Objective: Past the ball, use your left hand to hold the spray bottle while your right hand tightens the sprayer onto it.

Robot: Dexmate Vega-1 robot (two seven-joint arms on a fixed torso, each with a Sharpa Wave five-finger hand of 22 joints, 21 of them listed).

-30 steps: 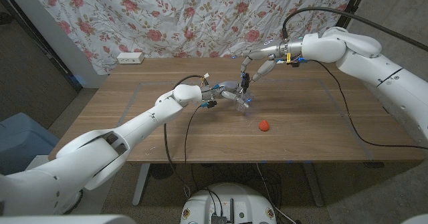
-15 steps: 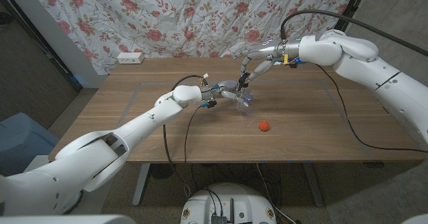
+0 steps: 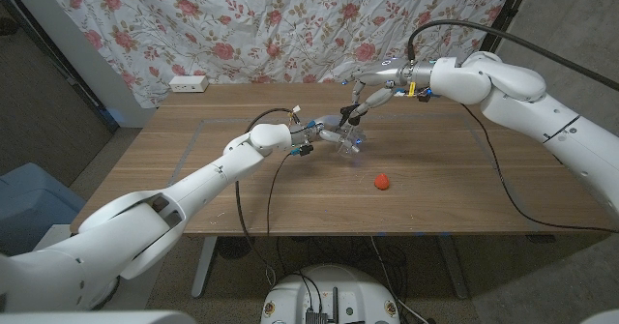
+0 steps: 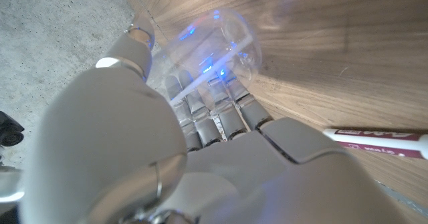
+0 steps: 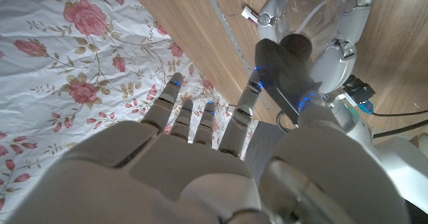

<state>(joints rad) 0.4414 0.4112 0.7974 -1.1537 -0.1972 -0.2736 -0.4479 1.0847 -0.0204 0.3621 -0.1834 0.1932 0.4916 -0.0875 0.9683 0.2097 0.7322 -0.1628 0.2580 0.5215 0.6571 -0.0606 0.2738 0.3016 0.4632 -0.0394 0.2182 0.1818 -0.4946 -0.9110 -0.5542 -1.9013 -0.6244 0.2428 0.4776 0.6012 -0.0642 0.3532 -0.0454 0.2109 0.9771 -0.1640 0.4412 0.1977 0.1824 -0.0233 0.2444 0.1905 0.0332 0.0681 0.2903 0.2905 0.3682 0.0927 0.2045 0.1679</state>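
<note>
Past the red ball [image 3: 382, 180], my left hand [image 3: 322, 133] grips a clear spray bottle [image 3: 346, 141] just above the table's middle. In the left wrist view the fingers [image 4: 212, 114] wrap the bottle [image 4: 215, 42] from below. My right hand [image 3: 366, 94] reaches down from the far side and pinches the black sprayer [image 3: 348, 117] on the bottle's top. The right wrist view shows the sprayer [image 5: 289, 62] between a finger and the thumb of that hand [image 5: 200, 167], with the bottle [image 5: 314, 9] and the left hand's fingers [image 5: 342, 45] beyond it.
A white power strip [image 3: 188, 83] lies at the table's back left edge, in front of a floral curtain [image 3: 242, 24]. A thin tape outline [image 3: 484, 135] marks the tabletop. Cables hang from both wrists. A white labelled strip [image 4: 378, 140] shows beside my left hand.
My right hand has turned at the sprayer and its wrist has shifted slightly sideways. The left hand and bottle stay in place.
</note>
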